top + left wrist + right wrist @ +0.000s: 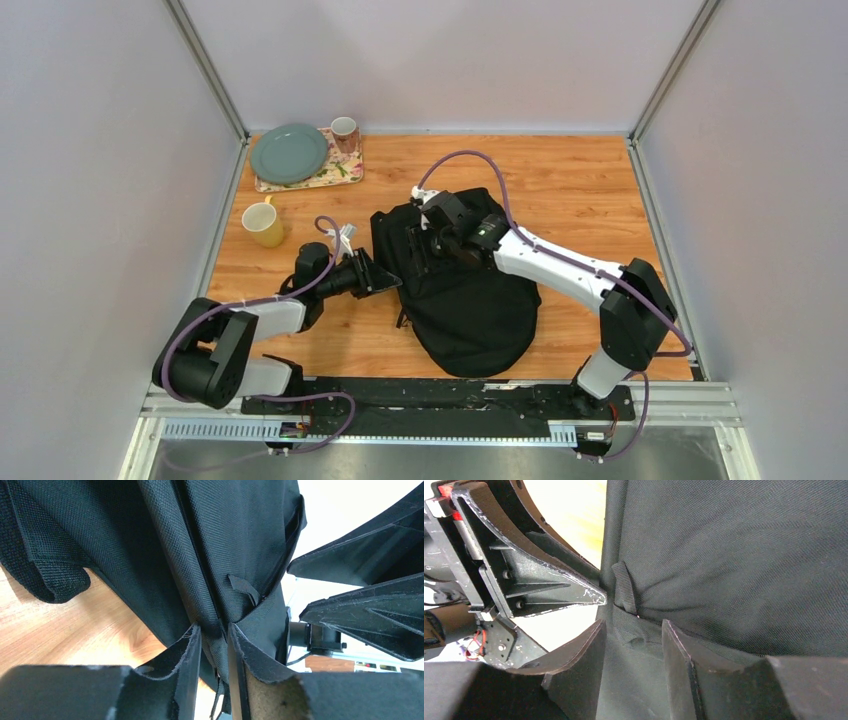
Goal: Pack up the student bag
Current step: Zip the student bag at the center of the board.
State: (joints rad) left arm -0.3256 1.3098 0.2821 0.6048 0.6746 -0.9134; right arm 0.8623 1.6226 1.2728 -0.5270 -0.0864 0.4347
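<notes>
Black fabric: the student bag [470, 300] is lying on the bench [590, 180] a little right of centre in the top view, with its rounded end pointing toward the bottom of the frame and its narrower end reaching up between the two arms.
Bag cloth: coarse woven material is filling most of both wrist views and is rising into a ridge where the arms are meeting it.
Webbing tab [244, 589]: a short black loop is sticking out of a seam just above the left jaws in the left wrist view. The same tab [625, 592] is showing just above the right jaws in the right wrist view.
Strap [50, 577]: a thick band is curling onto the wood at the upper left of the left wrist view.
Left jaws: reaching in at the bag's left edge, they are pinching the ridge of cloth, the two fingers [190, 655] pressing it from either side.
Right jaws: coming in over the bag's upper end, they are standing part way apart just over the cloth, with nothing clamped between the fingers [679, 660].
Both jaws: the tips are facing each other, close together, at the same part of the bag.
Yellow mug [263, 224]: it is standing upright left of the bag, near the left arm [260, 320].
Floral tray [340, 172]: it is sitting at the upper left of the bench, carrying a grey-green plate [288, 152] and a pink mug [344, 130].
</notes>
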